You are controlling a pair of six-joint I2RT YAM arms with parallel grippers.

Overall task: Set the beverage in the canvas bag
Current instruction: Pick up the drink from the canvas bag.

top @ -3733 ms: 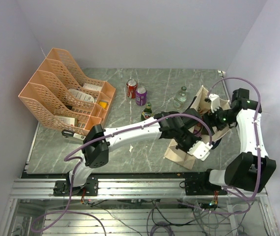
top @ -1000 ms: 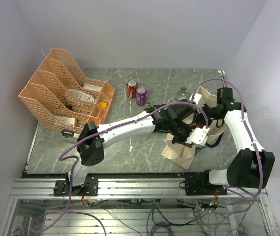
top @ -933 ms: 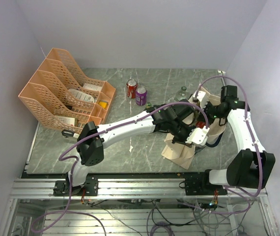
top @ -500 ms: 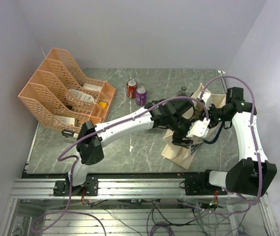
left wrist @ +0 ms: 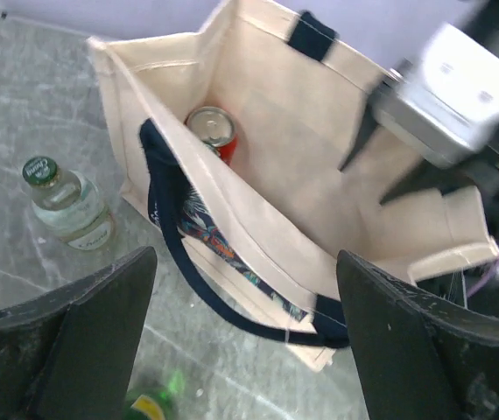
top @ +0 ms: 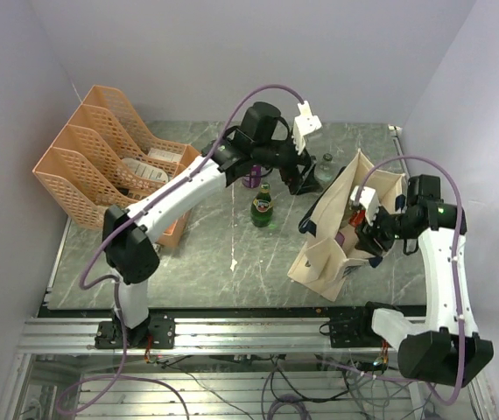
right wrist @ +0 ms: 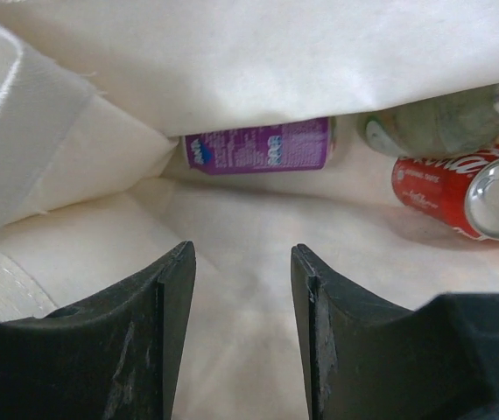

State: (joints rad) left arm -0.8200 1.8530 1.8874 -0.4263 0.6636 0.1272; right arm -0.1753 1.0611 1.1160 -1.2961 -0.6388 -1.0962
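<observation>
The cream canvas bag stands open at the right of the table, navy handle hanging over its side. Within it I see a red can, a purple can and a clear bottle. A green bottle stands on the table left of the bag. My left gripper hovers high above the table behind the bag, open and empty. My right gripper sits at the bag's mouth, open with only cloth beneath.
A clear bottle with a green cap stands on the table just outside the bag. A purple can stands under the left arm. Orange file trays fill the back left. Walls close in on three sides.
The left arm has lifted out of the bag and swung back, its jaws now wide. The right gripper has opened and dropped to the bag's right rim. The bag stands wider open.
</observation>
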